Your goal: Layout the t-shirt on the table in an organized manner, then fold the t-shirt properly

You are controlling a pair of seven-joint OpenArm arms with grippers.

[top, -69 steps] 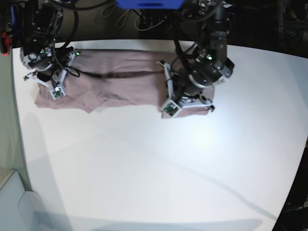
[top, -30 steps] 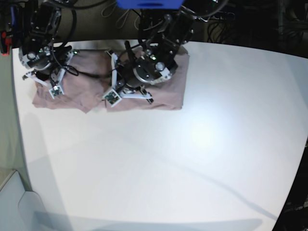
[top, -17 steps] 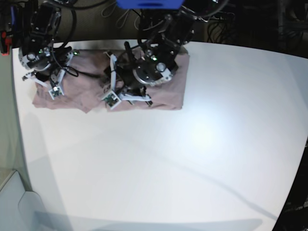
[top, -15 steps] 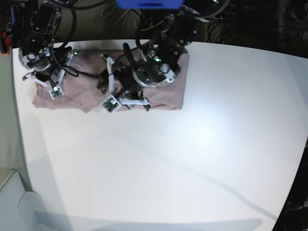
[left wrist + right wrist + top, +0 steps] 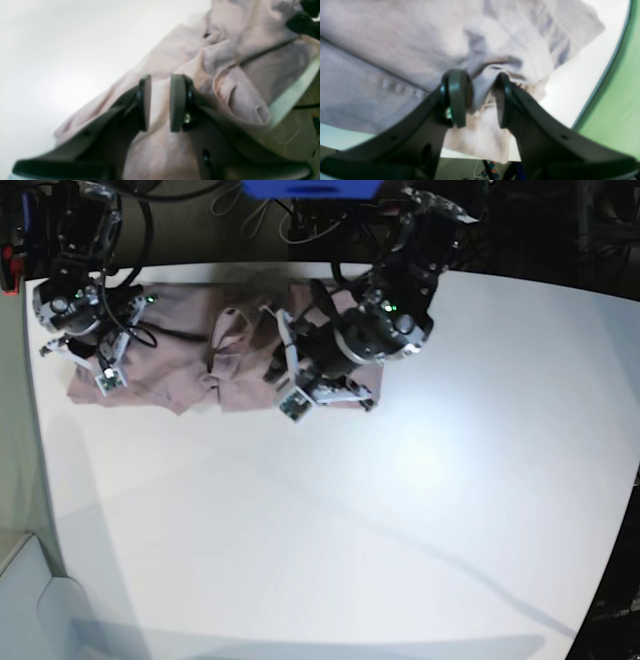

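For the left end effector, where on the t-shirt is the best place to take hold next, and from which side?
Probably the raised ridge of cloth on the t-shirt, beside the left end effector. It stands up off the table as a fold, so the pads could close across it from above; the flat cloth around it offers no edge to pinch.

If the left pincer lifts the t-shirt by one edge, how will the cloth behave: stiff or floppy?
Probably floppy: the t-shirt lies in soft bunched folds on the table, so a lifted edge should sag. It likely looks light, since the cloth looks thin. Pushing would probably wrinkle it rather than slide it flat.
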